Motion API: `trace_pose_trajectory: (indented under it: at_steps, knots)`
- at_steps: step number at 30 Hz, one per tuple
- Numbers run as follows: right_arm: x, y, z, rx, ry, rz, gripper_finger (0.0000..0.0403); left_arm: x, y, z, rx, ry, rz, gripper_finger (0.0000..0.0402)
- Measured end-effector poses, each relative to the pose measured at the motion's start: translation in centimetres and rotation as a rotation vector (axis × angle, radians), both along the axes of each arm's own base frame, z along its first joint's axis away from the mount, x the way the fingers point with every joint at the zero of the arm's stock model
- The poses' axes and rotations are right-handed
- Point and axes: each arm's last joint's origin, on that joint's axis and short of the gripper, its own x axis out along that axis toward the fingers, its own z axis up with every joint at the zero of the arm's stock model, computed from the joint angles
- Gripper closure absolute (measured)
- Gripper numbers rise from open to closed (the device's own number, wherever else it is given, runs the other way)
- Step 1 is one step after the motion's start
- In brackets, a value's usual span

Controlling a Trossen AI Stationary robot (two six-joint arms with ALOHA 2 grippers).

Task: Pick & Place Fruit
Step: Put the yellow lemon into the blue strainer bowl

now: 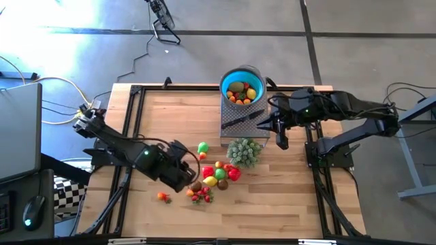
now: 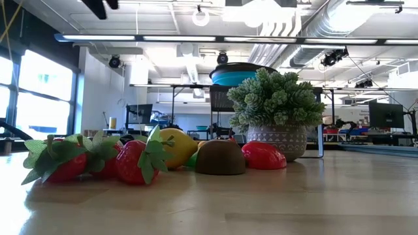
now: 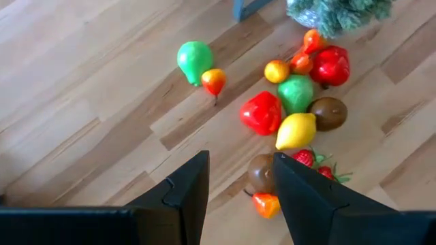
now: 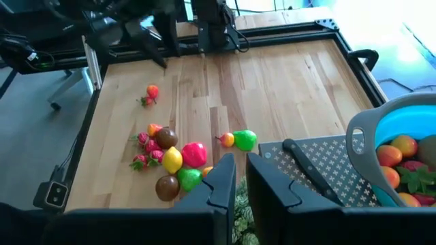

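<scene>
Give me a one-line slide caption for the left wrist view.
Left gripper open above the wooden table, facing scattered toy fruit and the pale green bushy cluster.

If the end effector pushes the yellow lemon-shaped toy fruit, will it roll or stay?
The glossy yellow lemon-shaped toy fruit will probably roll a little, since it is rounded, but its pointed ends may make it wobble sideways. It looks smooth, perhaps slippery. The red toy fruit and brown toy fruit close beside it would likely get nudged.
</scene>
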Motion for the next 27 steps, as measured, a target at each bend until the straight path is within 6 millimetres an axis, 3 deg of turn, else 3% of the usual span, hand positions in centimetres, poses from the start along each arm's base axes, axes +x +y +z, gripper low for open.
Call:
trace_pose_trajectory:
  at_steps: [10,21,27]
  knots:
    - [0.2,0.0,0.3,-0.014,-0.031,0.009,0.0374,3.6,-1.7,-1.8,0.151,-0.071,-0.205,0.0245]
    - [0.5,0.0,0.0,-0.007,-0.018,0.013,0.0374,5.4,-2.7,-3.8,0.225,-0.028,-0.311,0.0245]
    - [0.6,0.1,-0.2,-0.008,-0.001,0.013,0.0374,6.5,-1.5,-4.6,0.172,0.006,-0.287,0.0245]
